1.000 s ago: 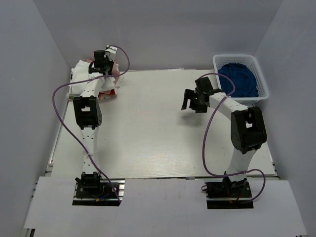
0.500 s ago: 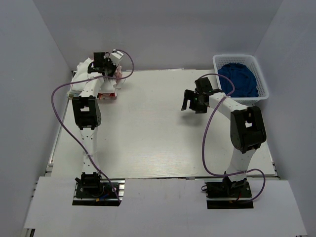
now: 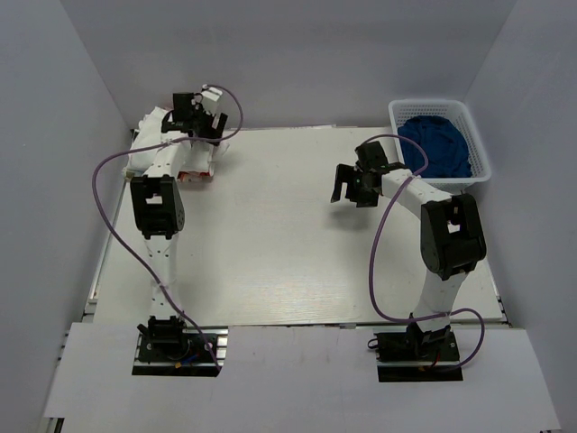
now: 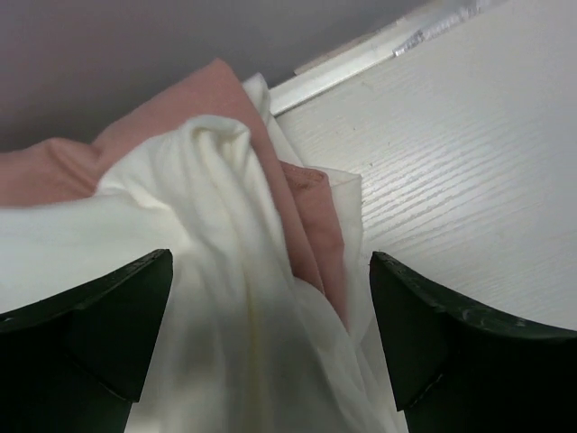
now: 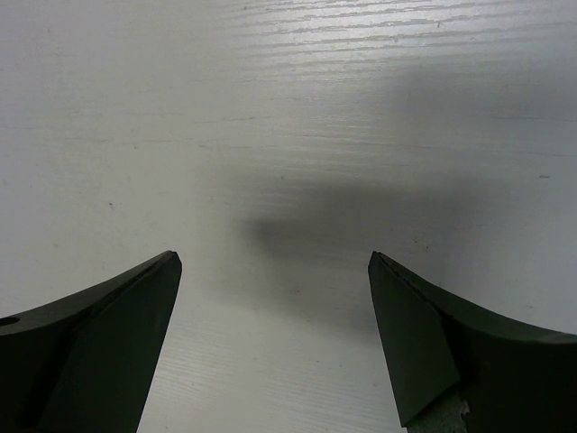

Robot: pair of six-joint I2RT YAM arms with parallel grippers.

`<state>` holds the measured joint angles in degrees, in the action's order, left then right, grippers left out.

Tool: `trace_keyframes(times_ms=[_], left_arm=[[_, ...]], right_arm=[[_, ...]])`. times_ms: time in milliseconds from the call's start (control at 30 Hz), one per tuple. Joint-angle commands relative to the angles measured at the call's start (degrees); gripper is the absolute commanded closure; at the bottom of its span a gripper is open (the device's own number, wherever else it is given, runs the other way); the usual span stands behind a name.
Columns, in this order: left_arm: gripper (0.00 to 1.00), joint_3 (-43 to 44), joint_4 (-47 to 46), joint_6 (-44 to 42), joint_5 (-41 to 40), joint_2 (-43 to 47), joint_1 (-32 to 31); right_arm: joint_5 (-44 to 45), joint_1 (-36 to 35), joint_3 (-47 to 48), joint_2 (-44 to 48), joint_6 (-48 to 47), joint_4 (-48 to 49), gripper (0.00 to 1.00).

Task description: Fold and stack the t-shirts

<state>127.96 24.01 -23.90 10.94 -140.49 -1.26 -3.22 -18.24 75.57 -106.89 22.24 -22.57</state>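
The t-shirts lie in a heap [image 3: 149, 144] at the table's far left corner. A white one [image 4: 207, 307] is draped over a pale pink one [image 4: 171, 113], and a bit of red print [image 3: 194, 173] shows at the heap's near edge. My left gripper [image 3: 203, 113] hovers over the heap, open. In the left wrist view the white cloth lies loose between its black fingers [image 4: 99, 325], which do not pinch it. My right gripper [image 3: 346, 186] hangs open above bare table right of centre, with nothing between its fingers [image 5: 433, 334].
A white basket [image 3: 397, 113] holding a crumpled blue cloth [image 3: 440, 144] stands at the far right corner. Grey walls close in the table [image 3: 270, 253] at the back and both sides. Purple cables loop off both arms.
My left gripper has gone from shut to open, letting go of the white cloth, and has shifted slightly right over the heap. The right arm has not moved.
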Motion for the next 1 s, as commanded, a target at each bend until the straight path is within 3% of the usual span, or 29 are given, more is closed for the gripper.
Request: trace_keyframes(times_ms=[0, 167, 267, 300, 367, 400, 467, 500, 533, 600, 733, 867, 967], left_arm=[[0.00, 0.36, -3.43, 7.54, -2.32, 12.06, 0.91], [0.00, -3.60, -4.86, 19.04, -13.46, 21.91, 0.91], [0.00, -3.60, 4.17, 30.46, -22.78, 27.36, 0.91], [0.00, -5.16, 11.16, 33.80, -24.46, 28.85, 0.91], [0.00, -10.77, 16.66, 43.91, -27.98, 35.87, 0.91], [0.00, -19.94, 18.34, 47.07, -29.21, 38.85, 0.04], [0.00, -31.92, 15.74, 51.92, -24.68, 45.70, 0.03], [0.00, -44.43, 12.58, 51.94, -19.60, 52.87, 0.03], [0.00, -49.95, 6.38, 51.94, -12.68, 56.43, 0.03], [0.00, -59.70, 4.38, 51.94, -11.64, 65.28, 0.03], [0.00, -64.24, 7.45, 55.98, -19.01, 74.55, 0.03], [0.00, -67.40, 5.44, 55.98, -19.03, 83.95, 0.03], [0.00, -67.40, 5.43, 55.98, -19.03, 85.29, 0.03]], right_arm=[[-1.26, -0.04, 1.25, 0.89, -0.71, 0.33, 0.10], [-1.44, -0.13, 1.51, 3.61, -1.76, 0.33, 0.10], [-1.35, -0.04, -0.94, 8.53, -2.20, 2.78, 0.10], [-1.35, -0.04, -1.73, 9.67, -1.85, 4.18, 0.10], [-1.26, 0.05, -5.77, 14.15, -0.19, 5.77, 0.10], [-1.26, 0.13, -7.70, 16.52, 0.69, 7.87, 0.10], [-1.70, -0.04, -11.57, 19.08, 1.05, 9.38, 0.10], [-2.83, -0.04, -14.11, 22.57, 1.31, 11.91, 0.10], [-3.19, 0.13, -15.09, 23.82, 1.14, 12.54, 0.10], [-1.54, 0.22, -18.43, 28.20, 1.05, 12.73, 0.10], [-0.30, 0.22, -23.70, 34.62, 2.36, 14.20, 0.10], [0.67, 0.22, -29.94, 40.69, 3.08, 17.20, 0.10], [0.33, -0.04, -32.32, 43.77, 2.63, 19.22, 0.10]])
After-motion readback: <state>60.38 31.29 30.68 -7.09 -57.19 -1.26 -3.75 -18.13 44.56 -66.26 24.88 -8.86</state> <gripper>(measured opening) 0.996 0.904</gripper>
